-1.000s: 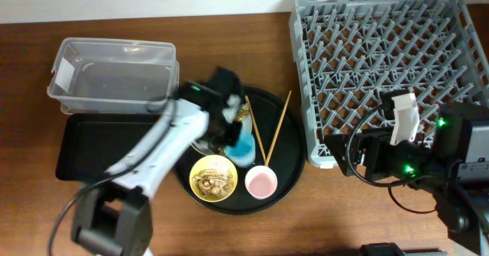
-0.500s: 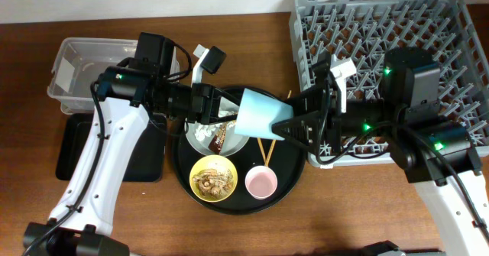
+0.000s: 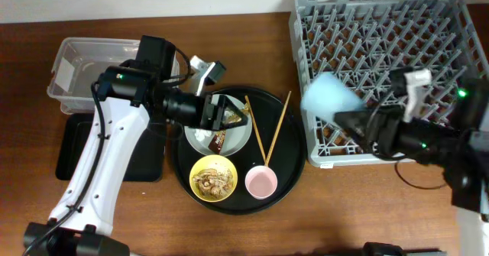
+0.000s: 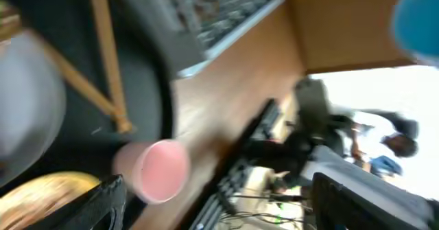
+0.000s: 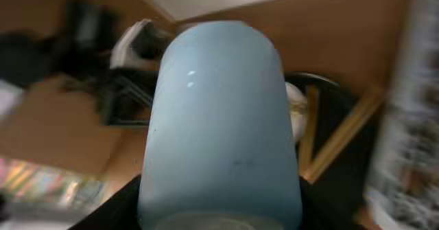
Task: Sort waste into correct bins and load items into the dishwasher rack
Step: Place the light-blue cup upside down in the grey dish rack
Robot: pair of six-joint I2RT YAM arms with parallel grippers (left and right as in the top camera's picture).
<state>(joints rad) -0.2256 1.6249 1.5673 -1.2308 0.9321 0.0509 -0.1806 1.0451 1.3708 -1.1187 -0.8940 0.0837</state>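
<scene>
My right gripper (image 3: 357,121) is shut on the light blue cup (image 3: 329,95) and holds it in the air at the left edge of the grey dishwasher rack (image 3: 382,50). The cup (image 5: 219,113) fills the right wrist view, with a finger on either side. Over the grey-green plate (image 3: 238,139) hovers my left gripper (image 3: 229,116), open and empty. A brown wrapper (image 3: 220,140) and white tissue (image 3: 200,134) lie on that plate. In front of it stand the yellow bowl (image 3: 213,179) with food scraps and the pink cup (image 3: 260,182). Two chopsticks (image 3: 257,131) lie beside the plate.
Plate, bowl, pink cup and chopsticks all rest on a large round black tray (image 3: 294,160). A clear tub (image 3: 107,76) stands at the back left, with a shallow black tray (image 3: 92,160) in front of it. The left wrist view is blurred and shows the pink cup (image 4: 161,170).
My left gripper opened and let go of the light blue cup. My right gripper closed on it and carried it right, from over the round tray to the rack's edge.
</scene>
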